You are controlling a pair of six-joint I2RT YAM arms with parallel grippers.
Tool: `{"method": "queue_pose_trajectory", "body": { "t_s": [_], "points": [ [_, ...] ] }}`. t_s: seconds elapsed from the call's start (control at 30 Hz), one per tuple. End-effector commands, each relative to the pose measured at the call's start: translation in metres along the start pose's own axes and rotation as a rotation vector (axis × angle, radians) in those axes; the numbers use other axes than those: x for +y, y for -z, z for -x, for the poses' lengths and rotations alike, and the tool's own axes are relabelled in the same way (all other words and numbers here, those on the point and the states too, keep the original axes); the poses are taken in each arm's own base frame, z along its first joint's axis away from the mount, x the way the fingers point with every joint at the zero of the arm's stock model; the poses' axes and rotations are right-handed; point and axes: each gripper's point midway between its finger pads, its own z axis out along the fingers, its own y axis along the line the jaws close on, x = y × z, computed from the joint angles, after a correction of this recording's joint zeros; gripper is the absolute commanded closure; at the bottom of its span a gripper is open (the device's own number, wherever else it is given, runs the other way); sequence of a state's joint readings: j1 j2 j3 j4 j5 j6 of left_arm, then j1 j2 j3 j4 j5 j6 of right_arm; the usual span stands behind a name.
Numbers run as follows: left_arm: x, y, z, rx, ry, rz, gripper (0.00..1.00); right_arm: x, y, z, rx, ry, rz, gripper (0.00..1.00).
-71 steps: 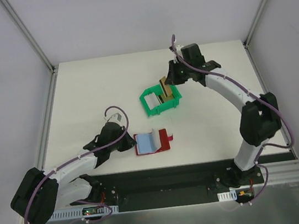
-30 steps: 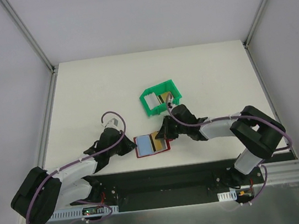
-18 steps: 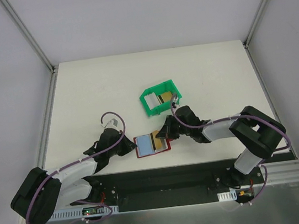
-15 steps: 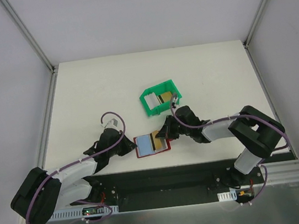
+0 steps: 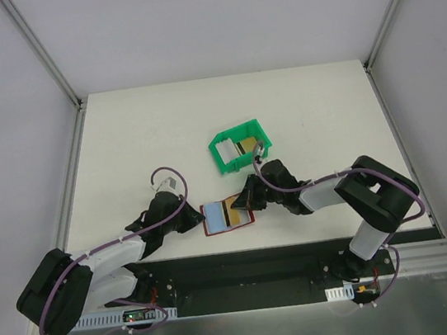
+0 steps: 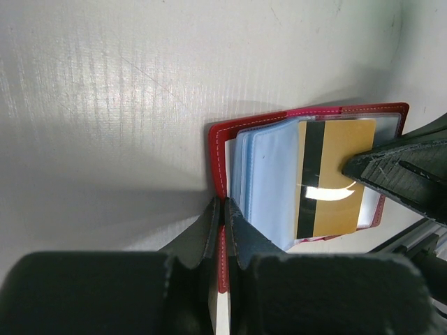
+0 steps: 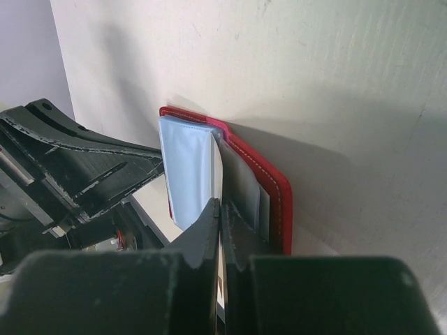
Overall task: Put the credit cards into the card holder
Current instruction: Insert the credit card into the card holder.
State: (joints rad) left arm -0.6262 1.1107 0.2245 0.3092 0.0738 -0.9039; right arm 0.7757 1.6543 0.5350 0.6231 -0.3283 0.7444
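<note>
The right gripper [image 5: 250, 200] is pinched on a golden card [image 6: 335, 178] lying over the open card holder [image 6: 269, 167] — the way in looks to be leftward, toward the left gripper [image 6: 222, 213], which is clamped on the holder's red edge. The card's long side runs across the line between the 2 grippers.

Your top view is bright and even, lit from above, with only soft shadows on the table [image 5: 159, 126]. In the left wrist view a white glare crosses the golden card [image 6: 335, 143], and the left gripper [image 6: 222, 207] is dark and blurred.
</note>
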Motion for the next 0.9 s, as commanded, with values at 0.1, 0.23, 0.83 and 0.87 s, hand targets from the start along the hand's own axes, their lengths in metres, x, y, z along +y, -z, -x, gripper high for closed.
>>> {"method": "queue_pose_trajectory", "body": {
  "t_s": [0.1, 0.23, 0.83, 0.87],
  "points": [
    [0.013, -0.001, -0.003, 0.001, 0.024, 0.046, 1.0, 0.0, -0.006, -0.01, 0.029, 0.005, 0.014, 1.0],
    [0.014, 0.0, -0.002, -0.007, 0.025, 0.051, 1.0, -0.003, 0.004, -0.007, 0.01, 0.035, -0.027, 1.0],
    [0.016, 0.001, 0.003, -0.028, 0.009, 0.068, 1.0, -0.019, 0.005, -0.002, -0.006, 0.023, -0.066, 1.0],
    [0.016, 0.001, 0.003, -0.025, 0.008, 0.07, 1.0, -0.02, 0.004, -0.001, -0.007, 0.026, -0.067, 1.0]
  ]
}}
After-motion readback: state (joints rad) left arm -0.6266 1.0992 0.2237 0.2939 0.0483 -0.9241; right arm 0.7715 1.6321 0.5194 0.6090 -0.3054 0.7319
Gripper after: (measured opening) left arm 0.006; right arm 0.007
